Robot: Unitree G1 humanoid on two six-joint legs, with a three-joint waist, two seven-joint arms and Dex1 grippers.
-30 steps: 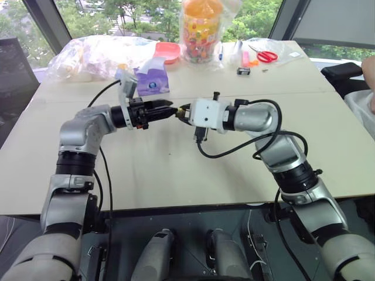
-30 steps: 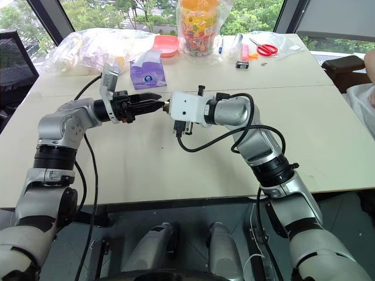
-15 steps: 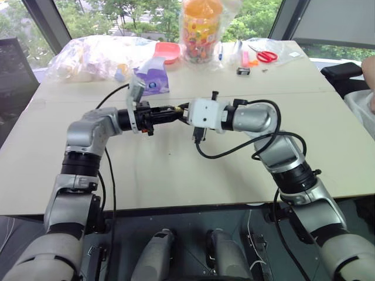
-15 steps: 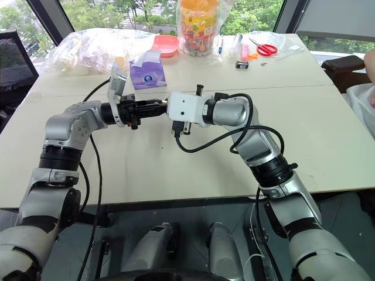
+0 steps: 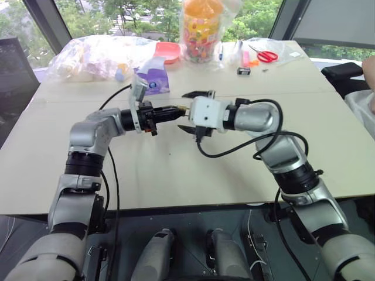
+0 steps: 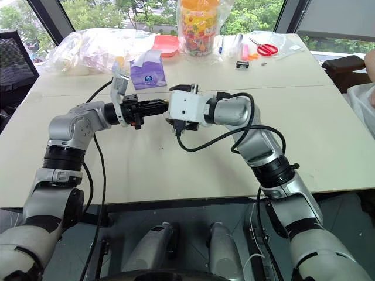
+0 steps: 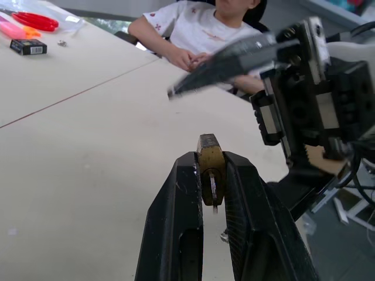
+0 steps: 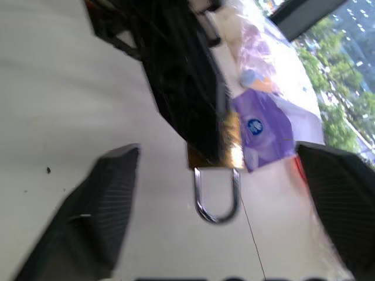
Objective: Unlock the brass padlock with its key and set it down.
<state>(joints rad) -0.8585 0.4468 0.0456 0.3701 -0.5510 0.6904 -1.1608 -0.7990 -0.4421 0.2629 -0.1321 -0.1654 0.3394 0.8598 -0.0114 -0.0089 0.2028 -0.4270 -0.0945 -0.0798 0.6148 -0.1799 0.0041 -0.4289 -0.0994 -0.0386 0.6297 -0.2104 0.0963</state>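
Observation:
The brass padlock [image 7: 210,165] is small and gold-coloured, and its silvery shackle [image 8: 217,196] points towards my right gripper. My left gripper [image 5: 176,109] is shut on its body above the table [image 5: 176,170]. My right gripper [image 5: 188,111] faces it tip to tip and is open, with one finger above and one below the padlock and neither touching it. A thin silvery sliver [image 7: 212,186] sits between the left fingers behind the padlock. I cannot tell whether it is the key.
Along the table's far side stand a purple tissue pack [image 5: 153,82], plastic bags [image 5: 88,55], a pink bowl [image 5: 168,51], a candy jar [image 5: 201,29], red scissors [image 5: 266,55] and a small black box [image 5: 244,71]. A person [image 7: 205,29] sits at the table's right.
My left gripper closed in on the padlock and shut on it. My right gripper, which was shut at the padlock, has now sprung open and let go.

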